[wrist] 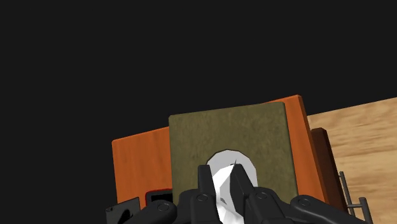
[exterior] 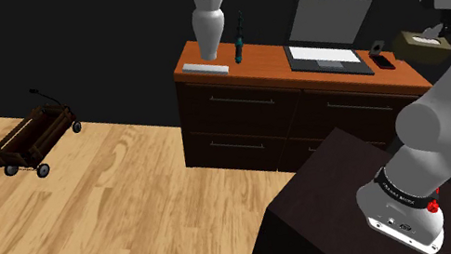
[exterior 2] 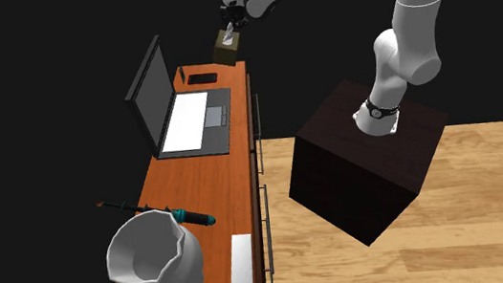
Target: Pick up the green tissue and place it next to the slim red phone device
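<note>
1. Black area backs the orange-topped dresser [exterior 2: 162, 179], which stands on a wood floor [exterior: 90, 229]; the arm reaches from its dark stand [exterior 2: 367, 162] to the dresser's far end in the second exterior view.
2. The gripper [wrist: 222, 184] is clenched on the olive-green tissue box [exterior 2: 228, 48]; in the wrist view its fingers [wrist: 207, 181] pinch the white tissue [wrist: 226, 162] that rises from the box's top opening.
3. The box hangs at the very end of the dresser top and looks lifted a little; whether it is fully clear of the surface I cannot tell.
4. The phone [exterior 2: 202, 77], black-faced with a red rim, lies flat just beside the box, between it and the laptop [exterior 2: 195, 120]; its long axis runs across the dresser's depth.
5. From the gripper the phone lies inward along the dresser and somewhat toward the back edge, so I judge the coming move to be a short shift that way and then a lowering.
6. A bare strip of top shows between the phone and the front edge and looks wide enough for the box; the end and front edges are close, so any drift outward risks a drop.
7. The vase [exterior 2: 154, 256] stands well apart at the other end and should not interfere.
</note>
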